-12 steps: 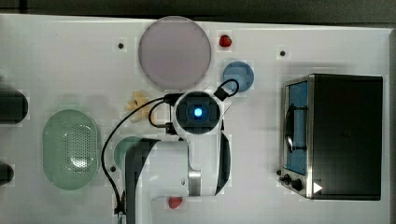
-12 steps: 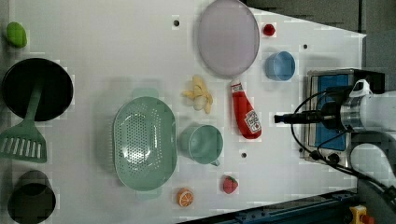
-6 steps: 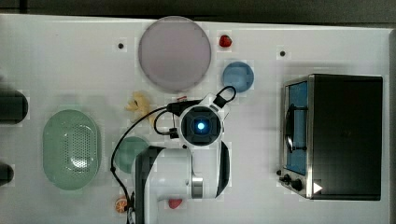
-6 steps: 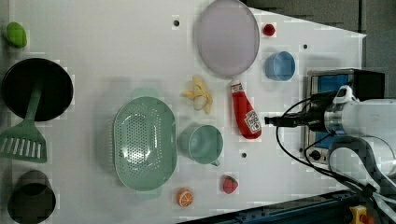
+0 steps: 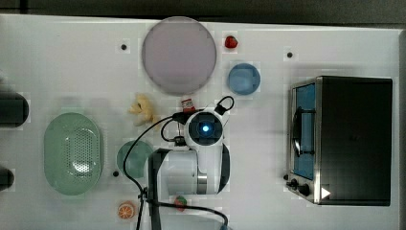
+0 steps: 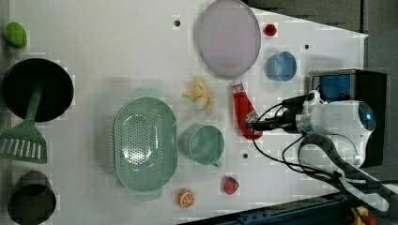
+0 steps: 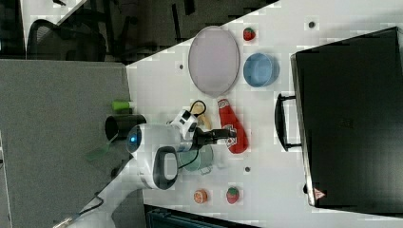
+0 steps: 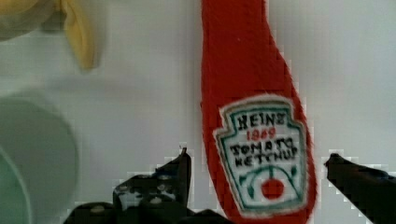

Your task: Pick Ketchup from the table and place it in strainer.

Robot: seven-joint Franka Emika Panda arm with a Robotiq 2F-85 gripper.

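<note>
Though wide apart — gripper astride Ketchup

White rounded arm, glowing blue light on wrist, black looping cables, black hand

A: What moved since the earlier frames?

B: The arm came down, bringing the gripper from well above the Ketchup to directly over its lower body.

A: Top view?

B: The wrist shifted slightly down the picture, now covering most of the bottle.
</note>
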